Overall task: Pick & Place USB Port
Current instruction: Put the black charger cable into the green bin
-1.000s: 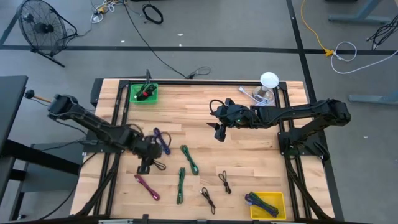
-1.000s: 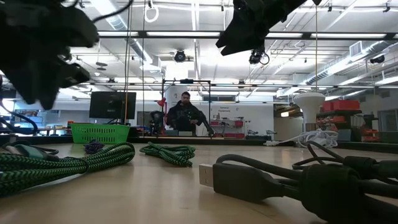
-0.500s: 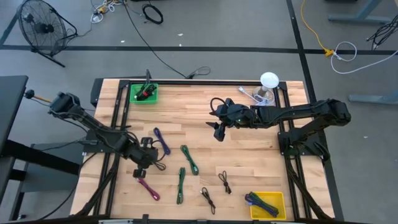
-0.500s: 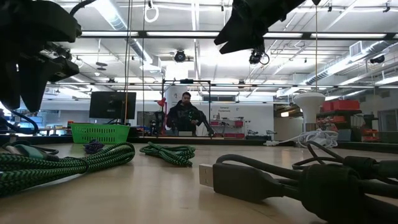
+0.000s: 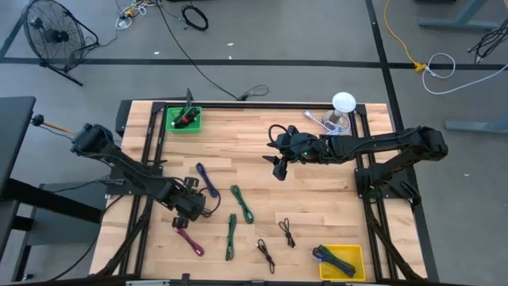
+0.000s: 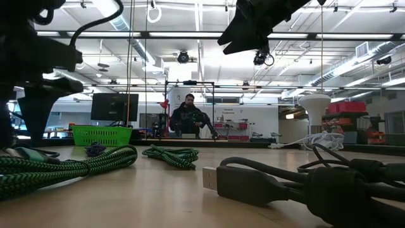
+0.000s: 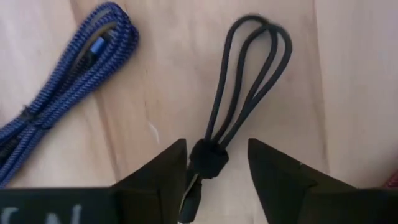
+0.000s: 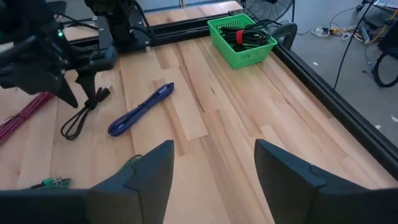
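At the surface's (image 5: pixel 262 171) far left corner a green mesh basket (image 5: pixel 183 119) holds dark cables; the left gripper (image 7: pixel 216 163) — jaws wide — straddles a looped black cable (image 7: pixel 242 99); the right gripper (image 5: pixel 278 168) hovers open.

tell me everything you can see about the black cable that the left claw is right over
The thin black looped cable looks like smooth rubber, folded into long narrow loops and cinched by a black band near one end, with a plug tail beyond the band. It lies flat on the pale wooden table, apart from the blue braided cable beside it. The left claw is open, its fingers straddling the banded end; contact is unclear.
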